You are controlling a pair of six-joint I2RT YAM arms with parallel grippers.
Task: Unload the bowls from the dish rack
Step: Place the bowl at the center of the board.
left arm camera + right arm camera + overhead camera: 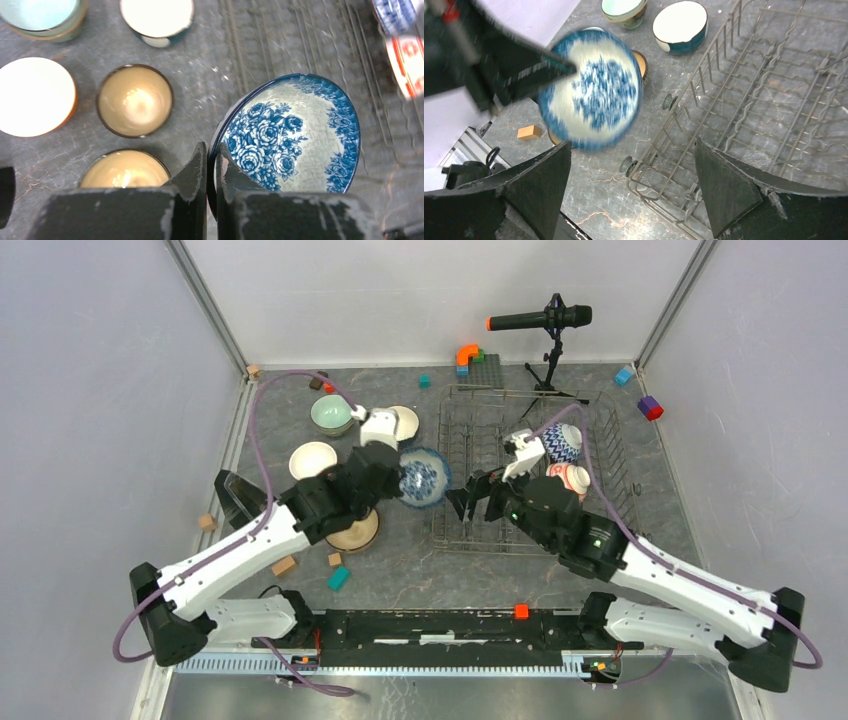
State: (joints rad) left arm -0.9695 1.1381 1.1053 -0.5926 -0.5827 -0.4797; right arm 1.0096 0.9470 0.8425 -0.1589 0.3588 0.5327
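Two arms reach in from the near edge toward the middle of the table (420,570). The left arm stretches up and to the right from its base at the lower left, forearm held well above the table, with its wrist turned toward the dish rack (530,470). The left gripper (211,155) has its jaws pinched almost together on the rim of a blue flowered bowl (295,135), one finger against the inner face and the other against the outside. That bowl is tilted on edge, outside the rack and just beside its left side, with its hollow facing the wrist camera. The right arm comes up and to the left from its base at the lower right, crossing the near side of the rack. The right gripper (631,150) hangs over the rack's near left corner with its jaws spread wide and nothing between them; in its own view the flowered bowl is blurred. Inside the rack, toward its right, stand a zigzag bowl (563,443) and, just beside it on the near side, a red-and-white bowl (572,478). On the table left of the rack sit a pale green bowl (331,415), a white bowl (313,460), a teal bowl (157,17) and two brown bowls (134,100).
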